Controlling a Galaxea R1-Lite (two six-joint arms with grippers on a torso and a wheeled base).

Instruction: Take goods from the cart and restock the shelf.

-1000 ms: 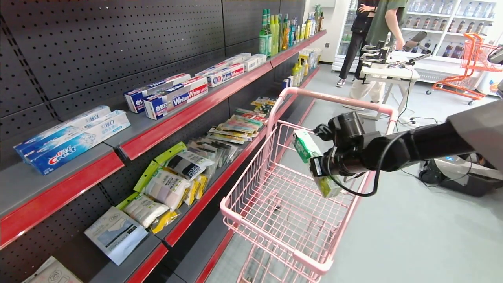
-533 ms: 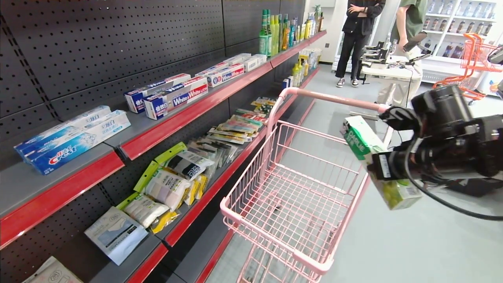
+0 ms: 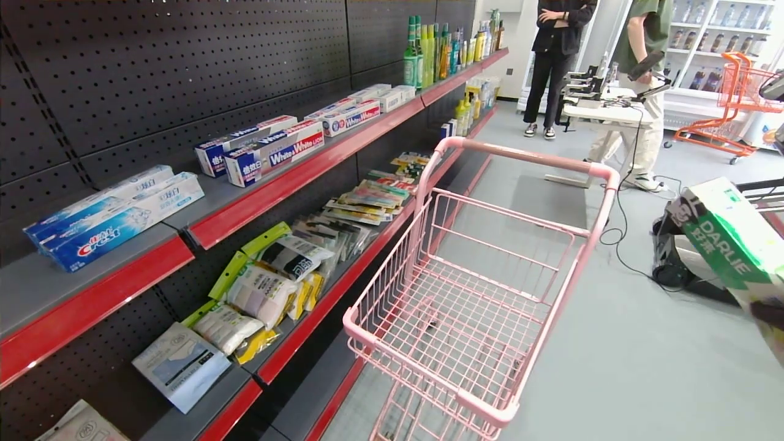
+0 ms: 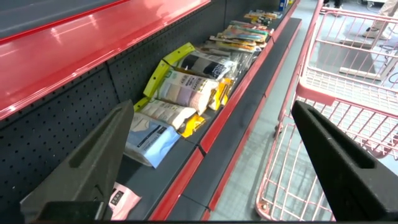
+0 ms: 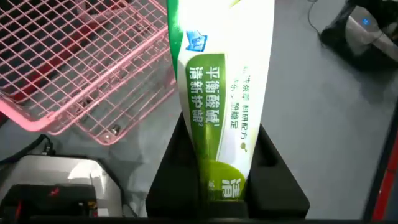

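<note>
My right gripper [image 5: 219, 183] clamps the long green-and-white cardboard toothpaste box [image 3: 729, 245], tilted, off the right side of the pink wire cart [image 3: 520, 154], well apart from the red-edged grey shelf [image 3: 294, 176].

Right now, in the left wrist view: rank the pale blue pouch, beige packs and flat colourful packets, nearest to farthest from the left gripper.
From the left gripper, jaws open:
1. pale blue pouch, at the near end of the lower shelf.
2. beige packs, next along the shelf.
3. flat colourful packets, at the far end.
</note>
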